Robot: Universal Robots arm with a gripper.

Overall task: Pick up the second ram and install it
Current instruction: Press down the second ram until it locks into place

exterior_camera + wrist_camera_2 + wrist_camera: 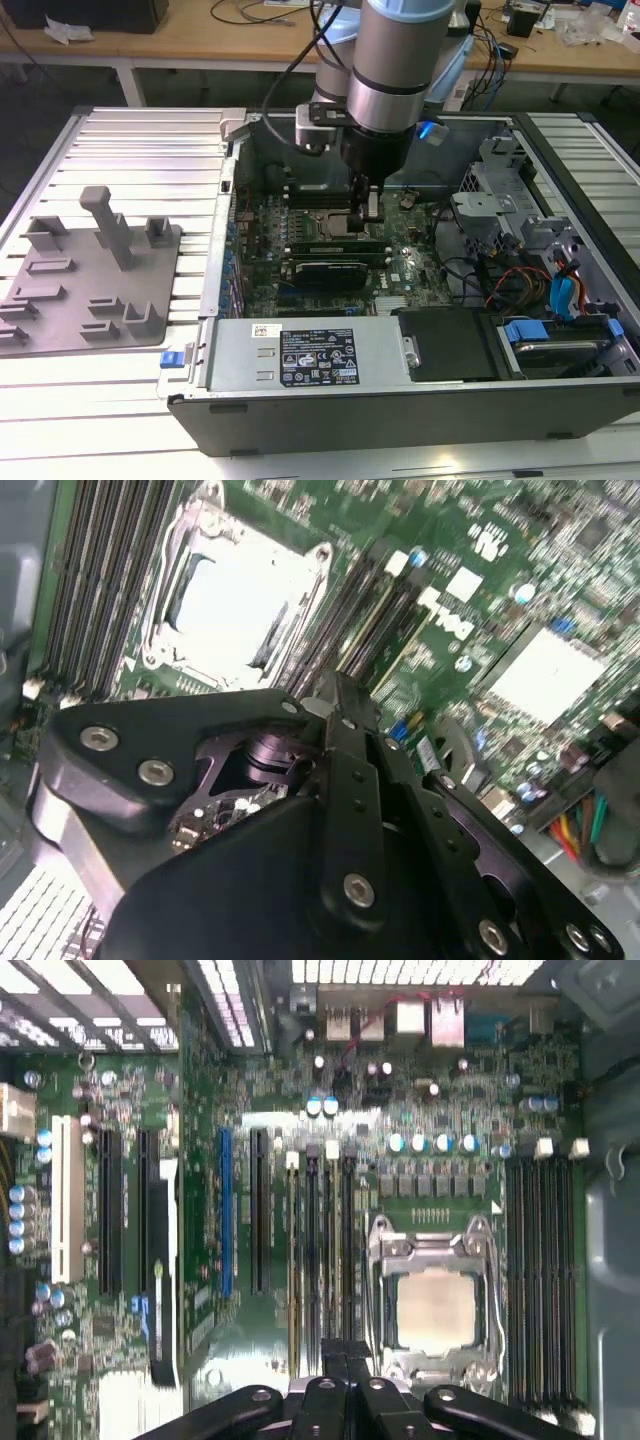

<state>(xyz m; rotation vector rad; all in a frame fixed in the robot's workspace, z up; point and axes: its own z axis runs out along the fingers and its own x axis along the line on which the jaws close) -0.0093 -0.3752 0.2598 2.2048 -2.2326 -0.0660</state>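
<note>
My fingers (371, 203), pressed together, move in the air, clear of the second ram (335, 246) seated in a motherboard (400, 270) slot beside the processor socket (432, 1305).

**Colours inside the open case**

My gripper (368, 213) is matt black with silver screw heads. The motherboard (260, 1090) beneath me is green, speckled with silver and blue-topped parts. At the exterior view's left, the fixture plate (60, 300) is plain grey on pale ribbed metal table (150, 150). The power supply (310, 352) is grey with a black label.
</note>
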